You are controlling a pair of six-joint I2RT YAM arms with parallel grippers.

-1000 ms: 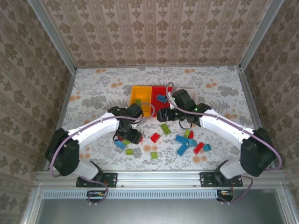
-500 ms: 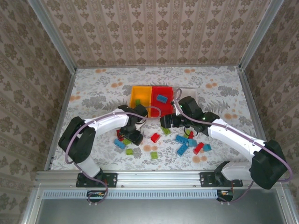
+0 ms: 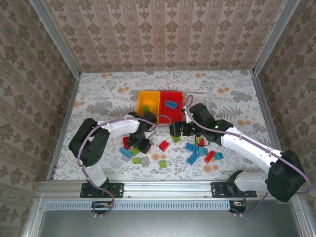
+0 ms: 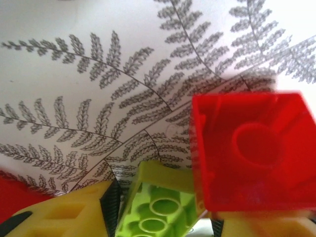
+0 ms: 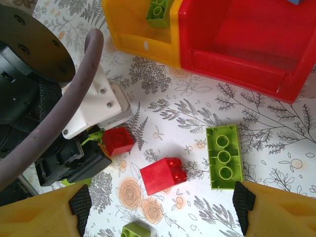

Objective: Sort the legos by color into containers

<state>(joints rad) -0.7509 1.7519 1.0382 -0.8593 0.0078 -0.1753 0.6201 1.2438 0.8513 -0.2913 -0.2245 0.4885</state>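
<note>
Lime-green, blue and red legos (image 3: pixel 192 158) lay scattered on the flowered bench (image 3: pixel 98 98), just past the arm bases. Among the leftmost of them the left end effector (image 4: pixel 163 217) stood low over the bench. A lime-green brick (image 4: pixel 153 207) sat between its yellow fingers (image 4: pixel 64 215), with a red brick (image 4: pixel 252 153) just beside it. Whether the fingers pressed on that green brick I could not tell. To its right, the right end effector (image 5: pixel 163 201) hung with its fingers spread wide, above a red block (image 5: pixel 163 176) and a three-stud green brick (image 5: pixel 222 156) lying flat nearby. Farther back the bins sat in a row. The orange-yellow bin (image 3: pixel 148 96) on the left held one green piece (image 5: pixel 158 11). The red bin (image 3: pixel 178 98) touched it and held a blue brick (image 3: pixel 171 104). The white bin (image 3: pixel 200 96) came last, partly hidden behind the right arm.
</note>
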